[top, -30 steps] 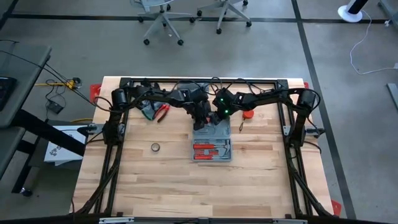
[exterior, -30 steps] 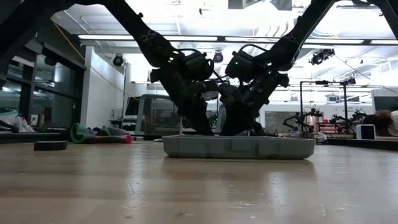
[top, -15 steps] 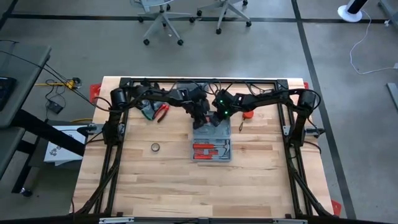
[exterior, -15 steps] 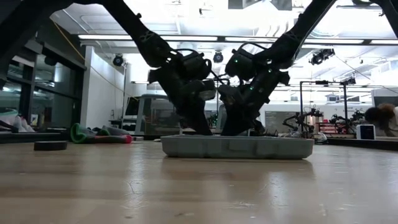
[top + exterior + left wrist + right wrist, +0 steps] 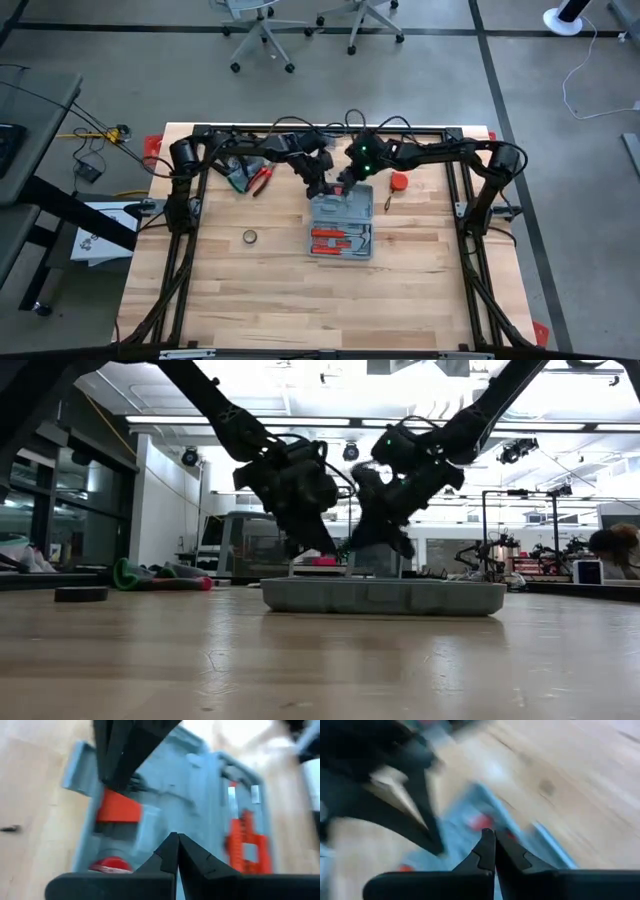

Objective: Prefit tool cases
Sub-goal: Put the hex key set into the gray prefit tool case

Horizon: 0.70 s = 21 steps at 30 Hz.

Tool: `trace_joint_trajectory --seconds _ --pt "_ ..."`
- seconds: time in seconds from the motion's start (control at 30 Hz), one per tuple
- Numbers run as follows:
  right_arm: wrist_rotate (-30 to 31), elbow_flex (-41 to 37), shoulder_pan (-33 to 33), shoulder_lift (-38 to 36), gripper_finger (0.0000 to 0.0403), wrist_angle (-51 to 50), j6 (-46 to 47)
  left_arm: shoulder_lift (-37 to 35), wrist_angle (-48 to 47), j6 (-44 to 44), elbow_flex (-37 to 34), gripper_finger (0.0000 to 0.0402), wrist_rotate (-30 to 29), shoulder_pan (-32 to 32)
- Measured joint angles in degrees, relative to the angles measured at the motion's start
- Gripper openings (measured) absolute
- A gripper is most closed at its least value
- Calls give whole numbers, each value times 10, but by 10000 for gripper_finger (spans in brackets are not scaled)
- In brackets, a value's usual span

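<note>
Lying open: tool case (image 5: 341, 226), tabletop (image 5: 270, 290) centre
Left end effector (image 5: 318, 190): fingers together, empty, at case's 11 o'clock
Right end effector (image 5: 345, 186): fingers together, empty, at case's 12 o'clock

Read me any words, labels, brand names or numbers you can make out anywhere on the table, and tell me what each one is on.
None can be read.
The tool case: no legible brand or label in any view; the wrist views are blurred.
The white sheet beside the table: dark marks, too small to read.
The small ring-shaped object: no readable marking.
</note>
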Motion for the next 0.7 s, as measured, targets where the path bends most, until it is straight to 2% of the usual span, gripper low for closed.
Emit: trace_joint_trajectory --seconds 0.13,0.2,0.3,0.4,0.5,0.6,0.7 --pt "-53 0 1 0 0 139 60 -29 77 -39 -42 0 109 17" --pt "-69 0 2 0 0 200 91 -53 144 -80 -78 0 136 30" --pt "-86 0 1 1 0 267 128 -89 293 -171 -144 0 163 50" --pt "-110 1 3 14 0 331 160 -128 481 -288 -213 0 172 67" --pt "-125 2 10 34 0 396 194 -152 622 -377 -267 0 172 77" --pt "-144 0 26 59 0 410 195 -172 686 -415 -298 0 163 84" --pt "-145 0 50 84 0 378 168 -181 686 -416 -315 0 151 84"
